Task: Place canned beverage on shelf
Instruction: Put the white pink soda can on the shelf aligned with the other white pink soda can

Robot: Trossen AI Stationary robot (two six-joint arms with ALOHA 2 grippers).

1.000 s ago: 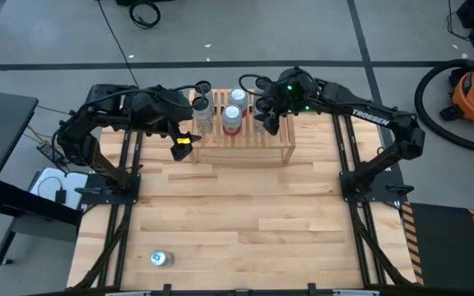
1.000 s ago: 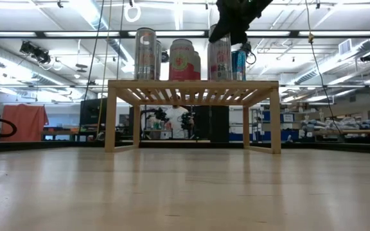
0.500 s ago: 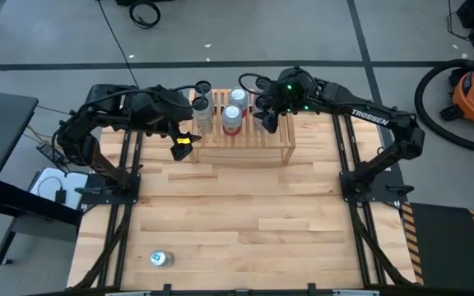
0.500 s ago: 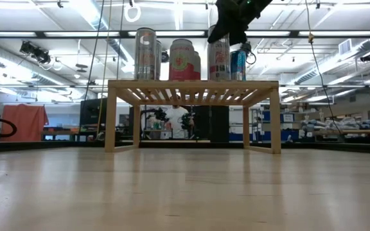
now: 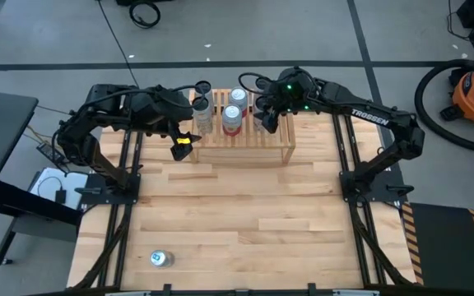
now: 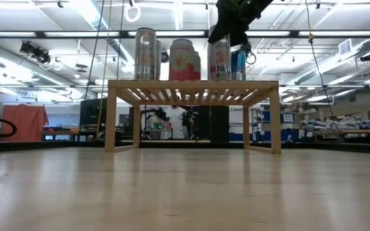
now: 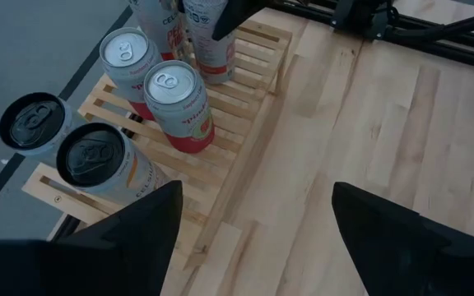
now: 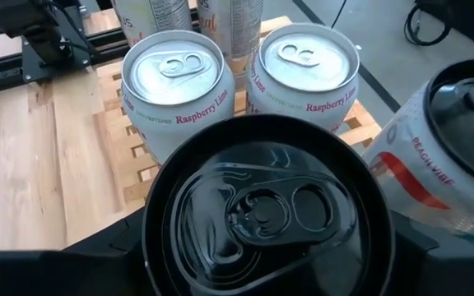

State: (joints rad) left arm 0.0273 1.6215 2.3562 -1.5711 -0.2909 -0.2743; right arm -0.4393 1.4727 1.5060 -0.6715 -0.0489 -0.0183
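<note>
Right claw is over the right end of the shelf, letting go of a black-topped can; the right wrist view looks straight down on that can's lid, with dark finger bodies showing on either side of it. From the low view the same can stands upright, and its base looks level with the slatted top; whether it rests there fully cannot be told.

Shelf sits at the far middle of the desk, a low light-wood rack with slats. On it, besides the can being let go:
- two silver-topped cans labelled raspberry lime, side by side, just beyond the can being let go in the right wrist view
- a pair of black-topped cans at the left end of the shelf, close together
- one more can with a peach label, close beside the can being let go
- a blue can, behind the one being let go in the low view

Left claw hangs at the shelf's left end, above the desk, carrying nothing; its fingers are spread apart in the left wrist view, with bare wood between them.

One lone can stands at the near left of the desk, well apart from the shelf and both arms.
</note>
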